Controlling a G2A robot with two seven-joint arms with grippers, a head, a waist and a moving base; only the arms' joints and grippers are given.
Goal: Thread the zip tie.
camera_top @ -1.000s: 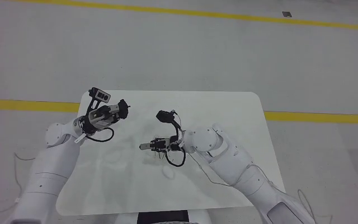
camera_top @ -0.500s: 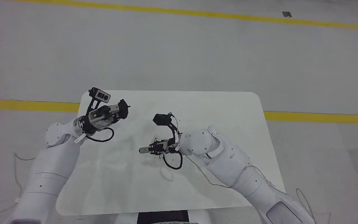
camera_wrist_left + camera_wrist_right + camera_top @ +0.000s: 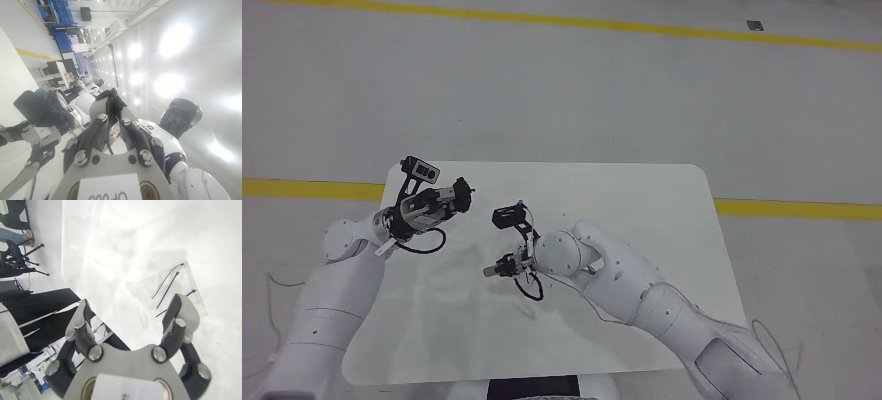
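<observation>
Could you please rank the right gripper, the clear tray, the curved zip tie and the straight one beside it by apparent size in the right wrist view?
1. Right gripper, largest, being nearest the camera.
2. Clear tray.
3. Curved zip tie and straight zip tie: alike in length, unranked.

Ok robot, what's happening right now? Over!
Left gripper shut on thin black plastic zip tie. Right gripper open over loose black zip ties on clear plastic sheet. Not yet threaded.
</observation>
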